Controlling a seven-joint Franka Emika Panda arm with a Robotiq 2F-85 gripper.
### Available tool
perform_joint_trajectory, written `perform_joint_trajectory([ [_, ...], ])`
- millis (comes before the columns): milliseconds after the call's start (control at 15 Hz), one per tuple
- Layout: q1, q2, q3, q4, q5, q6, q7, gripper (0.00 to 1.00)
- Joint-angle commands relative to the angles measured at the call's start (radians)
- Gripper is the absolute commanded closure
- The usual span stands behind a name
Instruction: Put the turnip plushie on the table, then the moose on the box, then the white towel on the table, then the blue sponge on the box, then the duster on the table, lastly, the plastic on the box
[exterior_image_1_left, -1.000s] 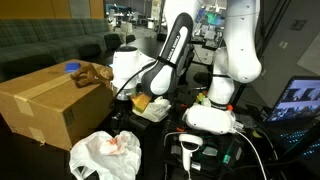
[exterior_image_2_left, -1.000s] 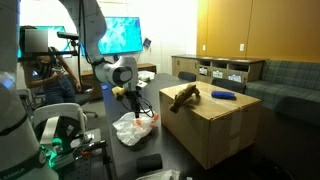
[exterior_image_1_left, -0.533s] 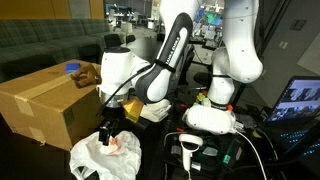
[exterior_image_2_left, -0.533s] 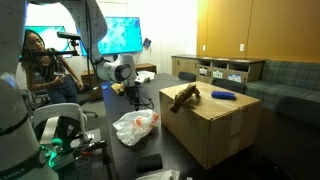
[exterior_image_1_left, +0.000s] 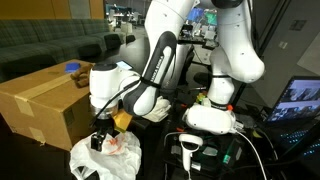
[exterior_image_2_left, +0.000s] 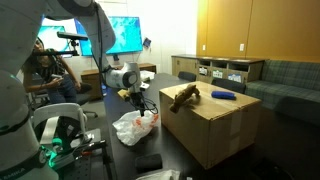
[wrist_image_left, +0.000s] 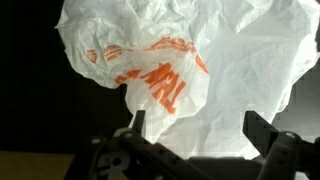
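Observation:
The plastic is a crumpled white bag with orange print. It lies on the dark table in both exterior views (exterior_image_1_left: 105, 155) (exterior_image_2_left: 133, 126) and fills the wrist view (wrist_image_left: 190, 75). My gripper (exterior_image_1_left: 103, 138) (exterior_image_2_left: 143, 104) hangs just above the bag, its fingers (wrist_image_left: 192, 128) open wide on either side of it and holding nothing. The brown moose (exterior_image_1_left: 92, 73) (exterior_image_2_left: 183, 95) and the blue sponge (exterior_image_1_left: 72, 68) (exterior_image_2_left: 223, 95) lie on top of the cardboard box (exterior_image_1_left: 45, 110) (exterior_image_2_left: 215, 130). The turnip plushie, towel and duster cannot be made out.
A yellow and white heap (exterior_image_1_left: 150, 105) lies on the table behind my arm. The arm's white base (exterior_image_1_left: 210, 118) stands close by, with cables and a handheld device (exterior_image_1_left: 190, 150) in front. A person (exterior_image_2_left: 45, 70) sits in the background.
My gripper has swung from beside the box across and down to just above the plastic bag. The bag, moose and sponge have not moved.

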Motion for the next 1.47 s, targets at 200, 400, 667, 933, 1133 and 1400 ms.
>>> perform_joint_trajectory([
  [200, 0.073, 0.072, -0.082, 0.041, -0.003, -0.031, 0.055, 0.00],
  [400, 0.054, 0.113, -0.058, 0.058, 0.019, -0.038, 0.034, 0.00],
  [667, 0.001, 0.183, -0.003, 0.098, 0.071, -0.030, -0.011, 0.00],
  [933, -0.049, 0.244, 0.031, 0.139, 0.126, -0.028, -0.038, 0.00],
  [1133, -0.085, 0.287, 0.046, 0.173, 0.156, -0.026, -0.056, 0.00],
  [1400, -0.113, 0.316, 0.054, 0.199, 0.174, -0.030, -0.067, 0.11],
])
